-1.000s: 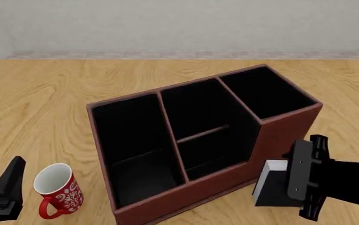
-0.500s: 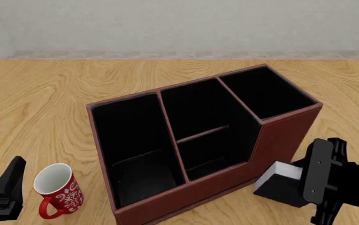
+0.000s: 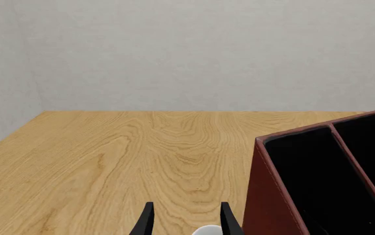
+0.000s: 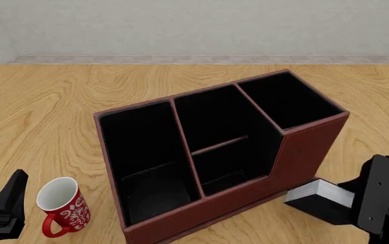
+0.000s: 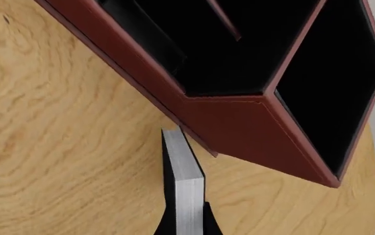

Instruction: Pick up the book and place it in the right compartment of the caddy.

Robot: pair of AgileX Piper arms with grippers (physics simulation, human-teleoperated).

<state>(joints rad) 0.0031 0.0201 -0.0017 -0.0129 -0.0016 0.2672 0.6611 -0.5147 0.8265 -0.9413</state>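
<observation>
Right gripper point(image 4: 347, 203) low, jaws clamped, left gripper point(image 4: 1, 213) idle, jaws parted

The front view looks down from high up at the table point(image 4: 38, 96), with the caddy point(image 4: 303, 152) in the middle. The left wrist view sits low, looking across the table toward the wall point(image 3: 187, 49); the caddy's end fills its lower right. The right wrist view is very close, with the caddy across its top. All three views share the caddy.
</observation>
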